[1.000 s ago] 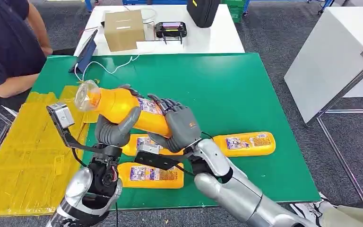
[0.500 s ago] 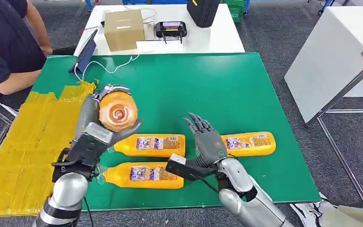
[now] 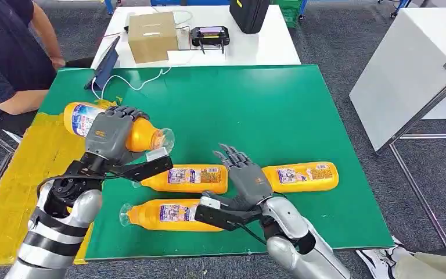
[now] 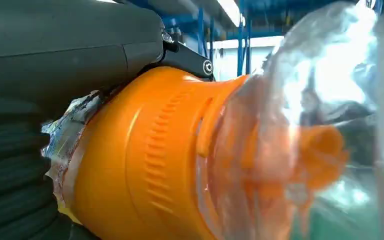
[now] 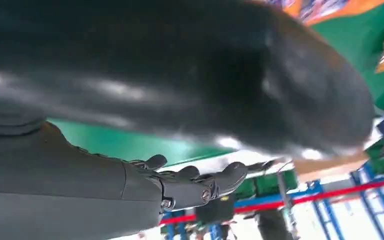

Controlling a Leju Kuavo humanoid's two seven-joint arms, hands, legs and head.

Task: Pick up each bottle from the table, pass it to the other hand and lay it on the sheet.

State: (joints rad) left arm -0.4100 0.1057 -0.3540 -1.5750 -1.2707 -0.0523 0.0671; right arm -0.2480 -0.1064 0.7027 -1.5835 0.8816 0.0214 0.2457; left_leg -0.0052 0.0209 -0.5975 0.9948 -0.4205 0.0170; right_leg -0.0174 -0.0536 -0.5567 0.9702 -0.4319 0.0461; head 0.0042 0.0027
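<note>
The left hand (image 3: 111, 135) grips an orange bottle (image 3: 87, 120) round its middle, fingers wrapped over the body, and holds it lying crosswise in the air above the left edge of the green surface (image 3: 279, 110), where the yellow sheet (image 3: 29, 180) begins. The likeliest trouble is a poor release: the bottle is round and smooth, so if it is let go while tilted or too high, it could roll back onto the green or off the sheet's outer edge. Its clear cap (image 3: 164, 139) points toward the middle of the surface, its labelled base toward the sheet. The wrist camera bracket hangs just beside the nearest lying bottle (image 3: 189, 178), and a low sweep might knock it. The right hand (image 3: 245, 174) is empty, fingers spread, hovering between that bottle and another (image 3: 302, 176) near the right; a third bottle (image 3: 171, 215) lies by the near edge. All share orange bodies, printed labels and clear caps.
</note>
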